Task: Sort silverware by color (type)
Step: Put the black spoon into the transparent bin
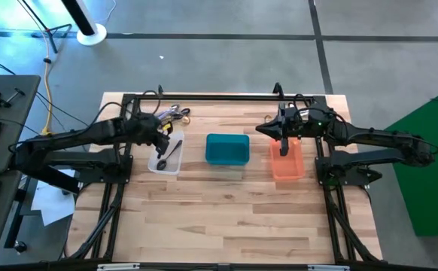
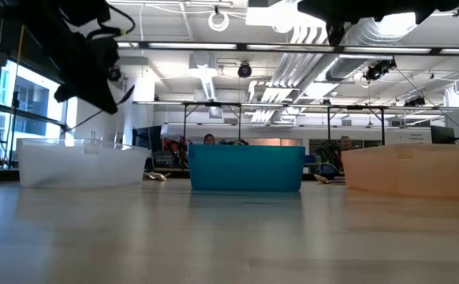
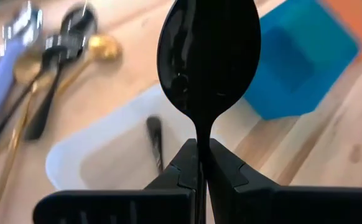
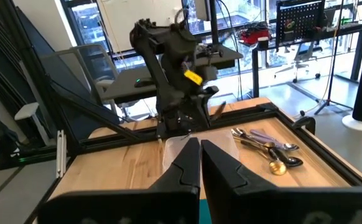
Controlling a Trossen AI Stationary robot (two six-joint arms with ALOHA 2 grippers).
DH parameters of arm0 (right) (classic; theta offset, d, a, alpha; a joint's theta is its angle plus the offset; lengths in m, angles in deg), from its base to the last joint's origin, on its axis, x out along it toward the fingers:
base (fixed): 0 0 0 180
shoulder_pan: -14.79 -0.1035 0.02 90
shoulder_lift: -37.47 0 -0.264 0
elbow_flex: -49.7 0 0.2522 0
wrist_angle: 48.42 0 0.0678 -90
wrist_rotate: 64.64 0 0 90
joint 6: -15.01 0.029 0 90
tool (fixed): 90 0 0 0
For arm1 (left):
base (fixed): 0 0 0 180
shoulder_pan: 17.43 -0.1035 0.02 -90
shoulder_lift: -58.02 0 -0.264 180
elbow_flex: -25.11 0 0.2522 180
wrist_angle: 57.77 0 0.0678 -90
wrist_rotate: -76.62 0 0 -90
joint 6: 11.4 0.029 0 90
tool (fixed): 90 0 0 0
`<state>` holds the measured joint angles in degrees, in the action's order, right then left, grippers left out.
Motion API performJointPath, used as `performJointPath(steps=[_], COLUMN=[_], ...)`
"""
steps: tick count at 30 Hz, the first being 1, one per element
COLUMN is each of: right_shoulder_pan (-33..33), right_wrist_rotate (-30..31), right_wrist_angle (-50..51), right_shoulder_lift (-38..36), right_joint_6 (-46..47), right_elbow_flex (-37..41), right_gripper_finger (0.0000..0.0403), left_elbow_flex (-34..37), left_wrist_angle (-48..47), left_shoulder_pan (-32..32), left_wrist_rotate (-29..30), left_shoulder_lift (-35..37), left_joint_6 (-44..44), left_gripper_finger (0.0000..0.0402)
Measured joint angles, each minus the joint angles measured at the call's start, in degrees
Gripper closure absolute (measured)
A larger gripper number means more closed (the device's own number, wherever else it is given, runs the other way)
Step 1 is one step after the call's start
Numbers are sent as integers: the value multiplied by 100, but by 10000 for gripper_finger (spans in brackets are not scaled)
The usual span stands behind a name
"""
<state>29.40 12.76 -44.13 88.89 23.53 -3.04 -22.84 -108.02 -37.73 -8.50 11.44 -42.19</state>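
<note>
My left gripper (image 3: 201,167) hovers over the clear bin (image 1: 175,167), shut on a black spoon (image 3: 209,56). Another black utensil (image 3: 155,140) lies on the floor of that bin. Loose silverware (image 1: 175,114), silver, black and gold, lies in a heap on the table just beyond the clear bin. In the high view my left gripper (image 1: 161,139) is at the bin's far end. My right gripper (image 1: 284,143) hangs above the orange bin (image 1: 287,167), shut and with nothing in it. My left gripper pinches the black spoon by its neck (image 3: 201,144), just behind the bowl, between its two fingertips. The bowl sticks out past the fingertips; the handle sticks out on the other side. The fingers slant downward across the spoon. The spoon hangs clear above the clear bin.
A teal bin (image 1: 226,149) stands between the clear and the orange bin, all three in a row across the table's middle. A black frame rail (image 1: 226,96) runs along the far edge. The near half of the table (image 1: 226,226) is bare wood.
</note>
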Motion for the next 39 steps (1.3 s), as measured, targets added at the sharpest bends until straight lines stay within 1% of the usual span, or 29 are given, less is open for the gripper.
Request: performJointPath(steps=[8, 11, 18, 34, 36, 39], right_shoulder_pan=[0, 0, 0, 0, 0, 0], right_wrist_rotate=[35, 35, 38, 46, 46, 47], right_wrist_angle=[28, 50, 72, 119, 136, 163], right_shoulder_lift=[0, 0, 0, 0, 0, 2], right_joint_6=[-2, -2, -84, -105, -105, -101], right_elbow_flex=[0, 0, 0, 0, 0, 0], right_gripper_finger=[403, 403, 403, 403, 403, 403], left_elbow_flex=[4, 4, 6, -18, -11, -1], left_wrist_angle=[-5, -12, 32, 281, 311, 446], left_shoulder_pan=[-305, -339, -348, -348, -348, -345], left_wrist_rotate=[-773, -876, -866, -928, -926, -911], left_shoulder_lift=[-1077, -1479, -2291, -3302, -3325, -3274], left_joint_6=[-52, -52, 87, 248, 256, 307], left_gripper_finger=[401, 401, 401, 401, 396, 378])
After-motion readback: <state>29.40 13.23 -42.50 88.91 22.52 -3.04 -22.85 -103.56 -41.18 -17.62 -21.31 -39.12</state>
